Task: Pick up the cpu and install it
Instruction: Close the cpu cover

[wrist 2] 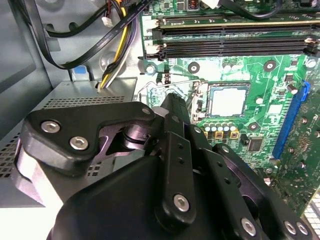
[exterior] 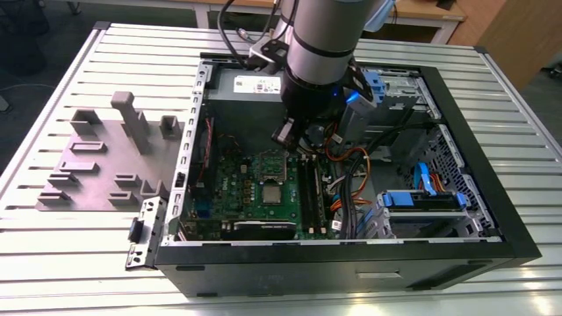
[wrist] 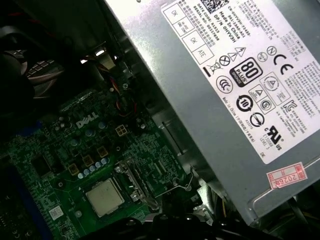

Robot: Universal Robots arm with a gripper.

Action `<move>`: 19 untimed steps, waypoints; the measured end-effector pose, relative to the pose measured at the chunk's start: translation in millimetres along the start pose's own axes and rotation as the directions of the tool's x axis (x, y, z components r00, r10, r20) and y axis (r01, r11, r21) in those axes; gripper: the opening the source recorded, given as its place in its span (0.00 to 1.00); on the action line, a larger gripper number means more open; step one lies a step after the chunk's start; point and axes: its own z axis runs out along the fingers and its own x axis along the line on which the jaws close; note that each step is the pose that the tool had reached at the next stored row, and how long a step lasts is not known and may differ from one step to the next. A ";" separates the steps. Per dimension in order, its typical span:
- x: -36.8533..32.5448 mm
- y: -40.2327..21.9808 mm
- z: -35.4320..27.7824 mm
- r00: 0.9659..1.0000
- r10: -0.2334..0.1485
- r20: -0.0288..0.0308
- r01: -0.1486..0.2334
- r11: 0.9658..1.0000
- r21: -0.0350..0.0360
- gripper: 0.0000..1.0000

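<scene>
the cpu (wrist: 104, 197) already lies in the socket on the motherboard (exterior: 255, 191), seemingly seated, the gripper (exterior: 303, 135) hovering near it, fingers' state unclear.

You had even, soft overhead light on the slatted table (exterior: 79, 263) in the exterior view, with pale glare on its slats nearest the camera. Inside the computer case (exterior: 351, 276) it was dimmer, and the arm (exterior: 320, 39) threw shade over the motherboard (exterior: 250, 184). In the second wrist view the gripper (wrist 2: 172, 107) was dark and sharp. In the first wrist view the power supply (wrist: 220, 100) shone bright beside a murky upper corner.
</scene>
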 end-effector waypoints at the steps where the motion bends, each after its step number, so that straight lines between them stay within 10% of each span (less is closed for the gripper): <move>1: 0.6 -0.4 -0.1 1.000 -0.001 0.000 0.001 1.000 0.000 0.11; 19: 4.1 -2.6 -0.2 1.000 -0.002 0.000 0.002 1.000 0.000 0.11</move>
